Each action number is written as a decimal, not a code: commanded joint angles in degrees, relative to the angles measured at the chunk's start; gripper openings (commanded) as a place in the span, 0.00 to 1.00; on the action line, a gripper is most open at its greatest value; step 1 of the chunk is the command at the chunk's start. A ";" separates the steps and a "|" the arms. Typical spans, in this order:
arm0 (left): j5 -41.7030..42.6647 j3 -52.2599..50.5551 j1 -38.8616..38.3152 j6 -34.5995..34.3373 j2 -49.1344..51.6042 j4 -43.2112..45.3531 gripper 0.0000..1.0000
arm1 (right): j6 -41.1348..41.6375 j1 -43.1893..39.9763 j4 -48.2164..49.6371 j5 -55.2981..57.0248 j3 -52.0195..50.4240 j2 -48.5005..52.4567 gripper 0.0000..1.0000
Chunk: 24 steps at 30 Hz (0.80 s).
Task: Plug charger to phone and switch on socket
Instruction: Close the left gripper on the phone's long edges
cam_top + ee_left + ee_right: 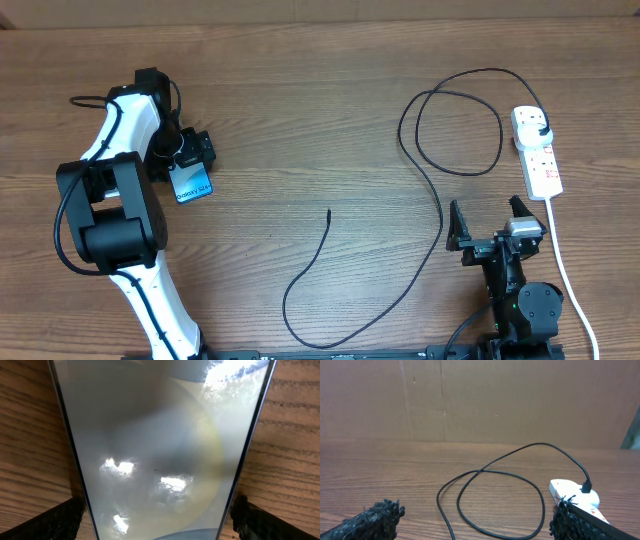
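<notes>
The left arm (120,215) is built of long white shells joined by blocky black joint housings. A thin black cable (57,232) loops out beside the lower housing, and another runs near the upper end. The left gripper (190,158) is black; in the wrist view its fingertips (55,522) are black with a coarse, pebbled texture. The right arm (525,300) is all black and compact, with a round joint housing low down and a pale grey block (522,228) on top. The right gripper (488,222) has two slim black fingers; close up, their pads (372,520) look rough and frayed, almost fuzzy.
</notes>
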 commanded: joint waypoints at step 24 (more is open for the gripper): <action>0.87 -2.43 0.11 -0.85 -0.02 3.80 1.00 | 0.15 0.31 0.35 0.09 -0.61 -0.55 1.00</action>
